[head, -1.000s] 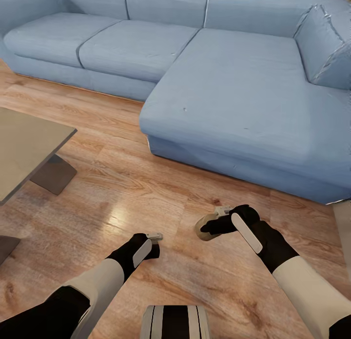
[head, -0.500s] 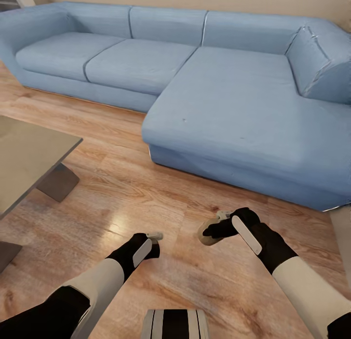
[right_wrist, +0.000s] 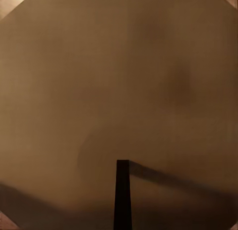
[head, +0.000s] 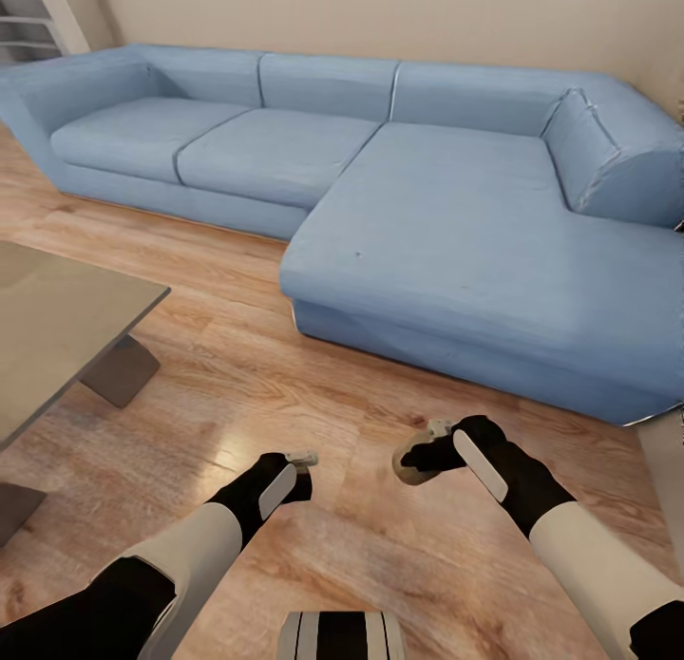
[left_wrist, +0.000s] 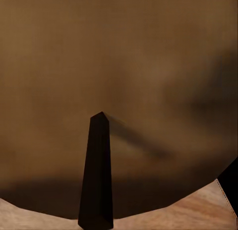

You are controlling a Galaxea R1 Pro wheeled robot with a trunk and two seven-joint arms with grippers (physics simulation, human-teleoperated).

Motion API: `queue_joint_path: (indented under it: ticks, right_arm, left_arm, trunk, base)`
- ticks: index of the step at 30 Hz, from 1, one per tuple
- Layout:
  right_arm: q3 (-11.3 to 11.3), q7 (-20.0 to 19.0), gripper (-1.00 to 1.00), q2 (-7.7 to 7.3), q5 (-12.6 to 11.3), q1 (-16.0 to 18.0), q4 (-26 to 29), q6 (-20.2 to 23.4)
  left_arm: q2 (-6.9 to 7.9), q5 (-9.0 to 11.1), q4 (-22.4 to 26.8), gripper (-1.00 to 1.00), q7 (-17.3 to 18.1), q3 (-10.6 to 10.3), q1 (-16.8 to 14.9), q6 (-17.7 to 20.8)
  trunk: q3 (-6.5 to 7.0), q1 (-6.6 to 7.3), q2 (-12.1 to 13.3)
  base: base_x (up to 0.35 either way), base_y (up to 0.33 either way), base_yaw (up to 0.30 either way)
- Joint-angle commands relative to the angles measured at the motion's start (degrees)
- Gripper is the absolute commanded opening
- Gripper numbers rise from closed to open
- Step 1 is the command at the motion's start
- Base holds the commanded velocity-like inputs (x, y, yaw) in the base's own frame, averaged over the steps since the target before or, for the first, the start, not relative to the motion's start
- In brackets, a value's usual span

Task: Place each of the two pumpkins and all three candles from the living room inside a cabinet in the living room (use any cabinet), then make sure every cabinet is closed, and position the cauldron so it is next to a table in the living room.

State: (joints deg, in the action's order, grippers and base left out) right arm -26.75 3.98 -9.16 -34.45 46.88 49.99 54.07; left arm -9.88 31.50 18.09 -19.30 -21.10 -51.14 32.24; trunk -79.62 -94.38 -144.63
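My right gripper (head: 423, 454) hangs low over the wood floor, shut on a tan candle (head: 404, 468) that sticks out beside its black fingers. In the right wrist view the candle's brown faceted surface (right_wrist: 119, 81) sits close against one dark finger (right_wrist: 122, 195). My left gripper (head: 302, 472) hangs beside it at the same height. Its hand hides what is under it in the head view. In the left wrist view a similar brown candle (left_wrist: 119, 66) lies tight against a finger (left_wrist: 96, 170). The table (head: 57, 309), with a grey-beige top, is at the left.
A large blue L-shaped sofa (head: 427, 214) spans the back and right, its chaise reaching toward me. Wood floor (head: 237, 375) runs between the sofa and the table. A pale wall stands behind the sofa.
The whole picture has shifted: the sofa sits lower and more wall shows, so the camera has moved. Both arms hold the same pose with their loads.
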Motion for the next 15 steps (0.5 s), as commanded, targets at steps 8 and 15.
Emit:
queue_joint_path:
  ticks: [8, 15]
  right_arm:
    - [-0.2, 0.4, -1.00, -0.07, -0.5, 0.0, -0.2, 0.0]
    - [-0.2, 0.4, -1.00, -0.07, -0.5, 0.0, -0.2, 0.0]
  left_arm:
    - [0.04, 0.7, 0.1, -1.00, -0.5, -0.3, 0.0, 0.2]
    - [0.04, 0.7, 0.1, -1.00, -0.5, -0.3, 0.0, 0.2]
  trunk:
    - [2.37, 0.21, 0.1]
    - [4.53, 0.39, 0.2]
  base:
    - [0.000, 0.000, 0.039]
    - [0.000, 0.000, 0.070]
